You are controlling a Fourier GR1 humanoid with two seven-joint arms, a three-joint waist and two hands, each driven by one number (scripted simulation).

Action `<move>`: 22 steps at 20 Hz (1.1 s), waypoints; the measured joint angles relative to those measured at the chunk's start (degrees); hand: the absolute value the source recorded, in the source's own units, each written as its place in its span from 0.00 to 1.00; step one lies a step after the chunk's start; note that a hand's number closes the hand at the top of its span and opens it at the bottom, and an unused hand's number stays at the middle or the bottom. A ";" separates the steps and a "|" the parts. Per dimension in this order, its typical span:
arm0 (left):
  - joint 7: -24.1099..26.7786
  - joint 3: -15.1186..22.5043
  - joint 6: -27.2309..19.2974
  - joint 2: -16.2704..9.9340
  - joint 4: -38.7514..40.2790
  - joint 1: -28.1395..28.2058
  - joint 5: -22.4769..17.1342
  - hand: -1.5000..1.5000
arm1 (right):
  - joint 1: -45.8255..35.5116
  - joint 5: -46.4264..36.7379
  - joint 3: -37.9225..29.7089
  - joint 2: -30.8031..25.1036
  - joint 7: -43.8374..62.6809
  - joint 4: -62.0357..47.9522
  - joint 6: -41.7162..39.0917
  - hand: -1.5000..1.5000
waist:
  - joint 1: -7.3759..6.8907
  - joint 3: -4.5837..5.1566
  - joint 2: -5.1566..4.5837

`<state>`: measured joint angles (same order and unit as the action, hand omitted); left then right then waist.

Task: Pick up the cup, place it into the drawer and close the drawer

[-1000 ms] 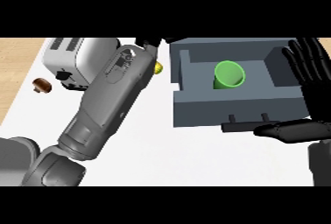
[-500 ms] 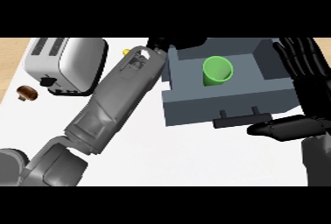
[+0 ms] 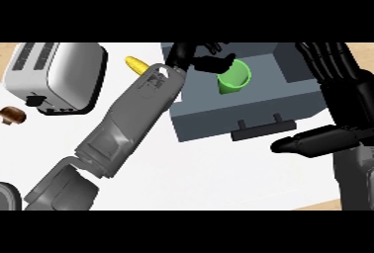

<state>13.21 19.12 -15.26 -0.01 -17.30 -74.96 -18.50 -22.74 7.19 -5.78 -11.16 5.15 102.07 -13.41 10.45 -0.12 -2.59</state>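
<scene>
The green cup (image 3: 234,78) stands upright inside the open grey drawer (image 3: 292,99), toward its back left. My left hand (image 3: 196,55) reaches across the drawer's back left corner, fingers relaxed, and its thumb touches the cup's rim without curling round it. At the drawer's right side my right hand (image 3: 342,84) stands open, fingers pointing up along the wall. Its thumb sticks out to the left, just below the drawer's front near the dark handle (image 3: 257,131).
A silver toaster (image 3: 55,76) stands at the back left of the white counter (image 3: 211,173). A yellow item (image 3: 136,64) lies beside my left wrist and a small brown item (image 3: 13,114) at the left edge. My left forearm (image 3: 135,118) crosses the counter diagonally.
The cup stood upright in the drawer and still does. My left hand has come closer, its thumb now at the rim. The right hand stays at the drawer's right side.
</scene>
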 measured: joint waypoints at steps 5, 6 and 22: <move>3.11 -0.63 -0.09 0.01 -2.01 1.83 -4.86 0.00 | -0.62 4.44 2.38 0.70 0.46 -0.23 -4.43 1.00 | 1.29 0.03 -0.31; 4.10 -0.80 0.27 0.01 -2.79 2.24 -6.00 0.00 | -1.02 5.46 3.09 0.74 0.48 -0.44 -5.74 1.00 | 1.31 0.05 -0.35; 15.06 -4.09 -2.24 0.01 -4.78 2.93 -17.51 0.00 | 3.37 -3.73 16.14 -10.73 5.79 1.14 -22.22 0.00 | -4.52 0.08 1.36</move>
<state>28.27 15.02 -17.50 0.00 -22.08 -72.03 -36.01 -19.38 3.46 10.35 -21.89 10.94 103.22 -35.62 5.93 -0.04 -1.23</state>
